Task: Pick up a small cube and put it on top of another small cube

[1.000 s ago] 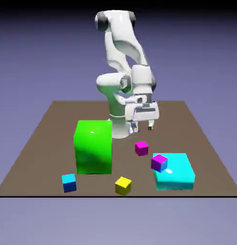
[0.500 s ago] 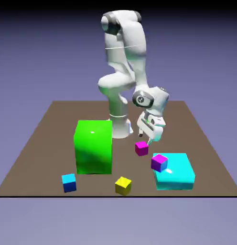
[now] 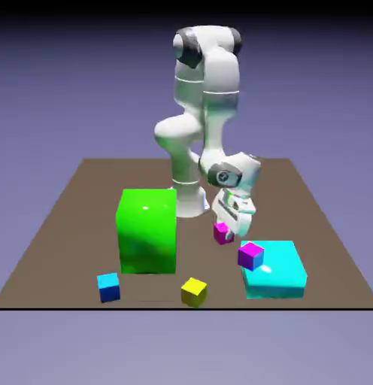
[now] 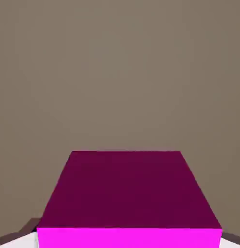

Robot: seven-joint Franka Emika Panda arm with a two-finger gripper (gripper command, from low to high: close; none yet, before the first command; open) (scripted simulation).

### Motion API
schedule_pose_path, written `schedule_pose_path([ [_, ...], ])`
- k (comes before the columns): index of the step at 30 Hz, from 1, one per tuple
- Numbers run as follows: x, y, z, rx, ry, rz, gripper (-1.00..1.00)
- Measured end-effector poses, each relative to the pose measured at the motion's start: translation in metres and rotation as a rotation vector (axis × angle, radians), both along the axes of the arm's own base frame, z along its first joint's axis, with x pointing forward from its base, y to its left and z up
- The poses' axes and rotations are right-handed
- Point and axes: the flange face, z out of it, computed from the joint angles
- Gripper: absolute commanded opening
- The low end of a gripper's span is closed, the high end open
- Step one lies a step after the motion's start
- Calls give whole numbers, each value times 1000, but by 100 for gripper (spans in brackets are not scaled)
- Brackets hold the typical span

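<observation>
The small magenta cube (image 3: 222, 232) is seen resting on the brown table (image 3: 69, 218), just off the far corner of the cyan block (image 3: 276, 271) on the exterior view's left. In the hand view the magenta cube (image 4: 127, 198) fills the lower middle of the picture, its darker face spreading upward and a bright strip lying along the bottom edge; only bare table (image 4: 117, 72) is shown beyond it.

The gripper (image 3: 228, 229) is lowered around this cube, its white hand tilted directly above. The cube is partly covered by the fingers in the exterior view. In the hand view the finger tips are hidden by the cube, with only pale slivers visible at the bottom corners. Whether the jaws are pressed against the cube's sides or are merely set apart around it cannot be told, and no lift off the table is shown.

The purple cube with a magenta top (image 3: 250, 256) is found against the cyan block's near-left upper edge, close to the magenta cube but apart from it. The tall green block (image 3: 147, 230) is placed farther off to the cyan block's left. In front of it, near the table's front edge, the small blue cube (image 3: 108, 286) and the small yellow cube (image 3: 194, 292) are set.
</observation>
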Motion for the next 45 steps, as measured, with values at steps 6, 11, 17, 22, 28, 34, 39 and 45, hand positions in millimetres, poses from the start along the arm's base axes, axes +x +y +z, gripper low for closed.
schedule_pose_path([
  [6,-3,5,31,-1,3,-5,-100],
  [11,-7,5,45,4,16,-4,-100],
  [17,61,29,78,16,20,126,-100],
  [22,116,41,110,18,21,234,-100],
  [28,180,47,153,11,20,363,-100],
  [34,223,47,187,0,17,458,-100],
  [39,234,36,119,0,17,457,100],
  [45,225,46,175,0,16,460,100],
])
